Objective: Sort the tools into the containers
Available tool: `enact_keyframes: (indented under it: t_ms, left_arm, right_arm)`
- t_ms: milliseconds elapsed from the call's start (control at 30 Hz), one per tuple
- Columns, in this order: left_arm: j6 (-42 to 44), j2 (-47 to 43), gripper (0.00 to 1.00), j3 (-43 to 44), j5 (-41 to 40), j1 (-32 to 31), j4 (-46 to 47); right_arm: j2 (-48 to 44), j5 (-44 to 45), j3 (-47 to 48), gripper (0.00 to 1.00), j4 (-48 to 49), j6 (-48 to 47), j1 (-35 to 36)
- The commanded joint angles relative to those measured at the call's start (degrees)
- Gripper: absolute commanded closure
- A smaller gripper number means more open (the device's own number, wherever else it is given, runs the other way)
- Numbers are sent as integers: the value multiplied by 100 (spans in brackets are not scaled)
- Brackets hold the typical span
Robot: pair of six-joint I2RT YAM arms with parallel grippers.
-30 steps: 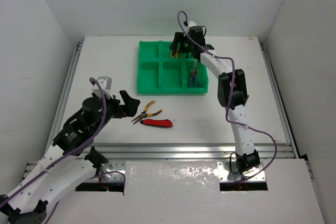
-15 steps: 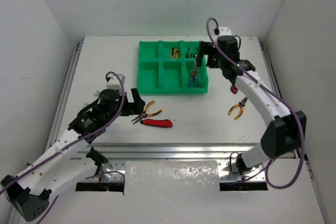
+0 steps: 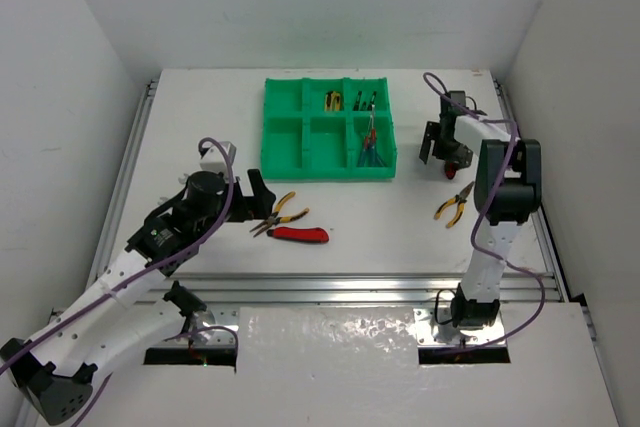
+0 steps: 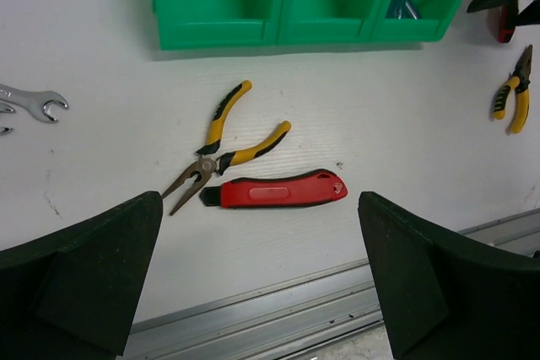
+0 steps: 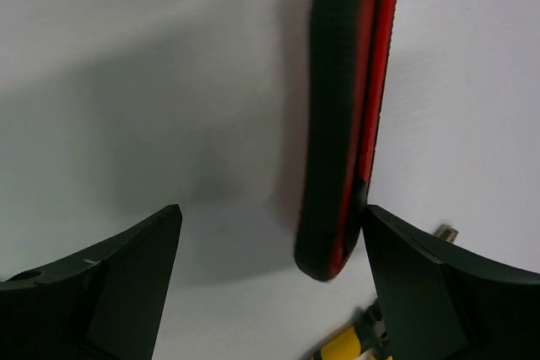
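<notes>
We see the left jaws spread wide and empty above yellow pliers (image 4: 226,145) and a red knife (image 4: 278,191), both lying on the bench (image 4: 380,124) just before the green tray (image 4: 219,23). The right jaws, also parted and holding nothing, straddle a red-and-black tool (image 5: 337,124) on the bench right of the tray.

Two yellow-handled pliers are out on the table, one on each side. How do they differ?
The left pliers lie with their handles spread wide, while the right pliers have their handles almost together. The left pliers sit close beside a red utility knife, while the right pliers lie on their own. Both have yellow-and-black handles and lie flat outside the green tray.
</notes>
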Motion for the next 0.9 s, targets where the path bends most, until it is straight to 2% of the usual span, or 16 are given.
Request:
enact_keyframes:
  t_ms: [0, 133, 200, 233, 333, 433, 467, 533, 600, 700, 733, 867]
  left_arm:
    - [47, -75, 0, 75, 64, -17, 235]
    - [73, -49, 0, 75, 126, -25, 244]
    - [73, -57, 0, 84, 144, -17, 244]
    - [73, -66, 0, 84, 144, -17, 253]
    - [73, -84, 0, 84, 135, -25, 253]
    - [65, -110, 0, 75, 126, -25, 261]
    - [64, -110, 0, 75, 126, -25, 253]
    - [47, -128, 0, 84, 126, -17, 270]
    - [38, -93, 0, 145, 135, -25, 279]
    - [-224, 21, 0, 276, 91, -17, 296]
    - [-408, 39, 0, 294, 326, -17, 540]
    - [-831, 136, 0, 312, 1118, -17, 1604]
  right_arm:
    - [116, -170, 308, 15, -223, -36, -257]
    - [318, -258, 229, 19, -135, -18, -389]
    - [467, -503, 220, 27, -126, 0, -459]
    - [529, -583, 229, 36, -135, 26, -503]
    - [679, -610, 159, 44, -109, 17, -521]
    - [688, -584, 133, 67, -91, -9, -521]
    - [644, -532, 115, 80, -83, -27, -512]
    - [381, -479, 36, 90, 31, -97, -416]
    - [92, -409, -157, 97, 180, -211, -258]
    - [-734, -390, -578, 100, 767, -544, 243]
    - [-1293, -478, -753, 100, 961, -711, 618]
    - [-2656, -1154, -1754, 100, 1587, -783, 1403]
